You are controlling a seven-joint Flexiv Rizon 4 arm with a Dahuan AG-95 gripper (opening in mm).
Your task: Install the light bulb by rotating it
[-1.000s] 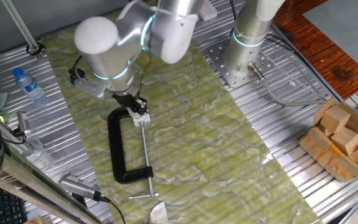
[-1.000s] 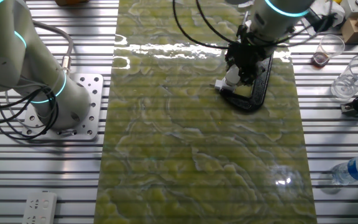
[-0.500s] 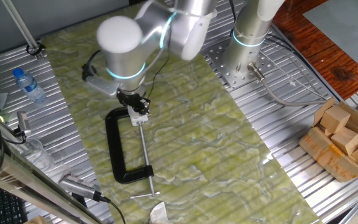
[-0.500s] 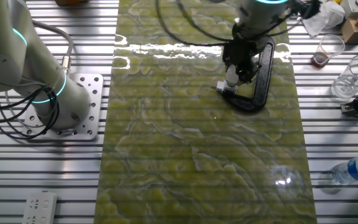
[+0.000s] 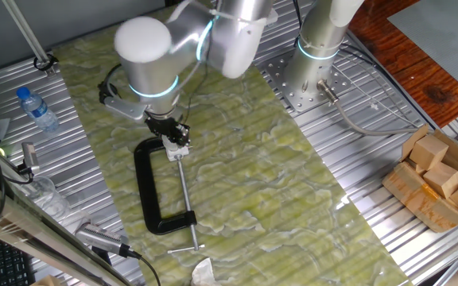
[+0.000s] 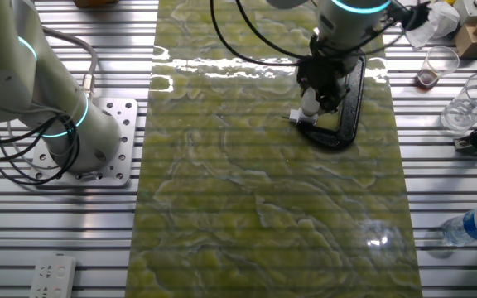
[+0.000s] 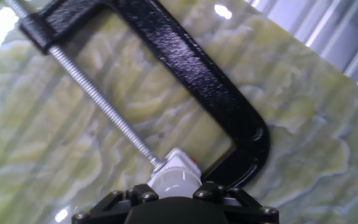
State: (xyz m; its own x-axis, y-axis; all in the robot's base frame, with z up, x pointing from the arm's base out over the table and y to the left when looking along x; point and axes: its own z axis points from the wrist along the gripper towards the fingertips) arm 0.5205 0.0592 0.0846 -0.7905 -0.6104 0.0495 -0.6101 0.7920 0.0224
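The small white light bulb (image 7: 171, 183) sits on the white socket fitting (image 7: 181, 160), which is held at the end of the screw (image 7: 98, 101) of the black C-clamp (image 7: 216, 93). The clamp (image 5: 144, 187) lies flat on the green mat. My gripper (image 7: 174, 194) stands straight over the bulb, its black fingers (image 7: 140, 196) shut on both sides of it. In the fixed views the gripper (image 5: 173, 135) (image 6: 311, 101) covers most of the bulb (image 6: 309, 106); the socket fitting (image 6: 301, 119) shows just below.
A clear bottle with a blue cap (image 5: 36, 108) (image 6: 475, 223) stands off the mat. A box of wooden blocks (image 5: 440, 179) stands at the right. A second arm's base (image 5: 315, 67) (image 6: 85, 132) is bolted beside the mat. A glass cup (image 6: 434, 66) stands near the clamp.
My arm's upper links swung right, then partly back left, turning the wrist over the bulb. The gripper stayed on the bulb. The clamp shifted slightly.
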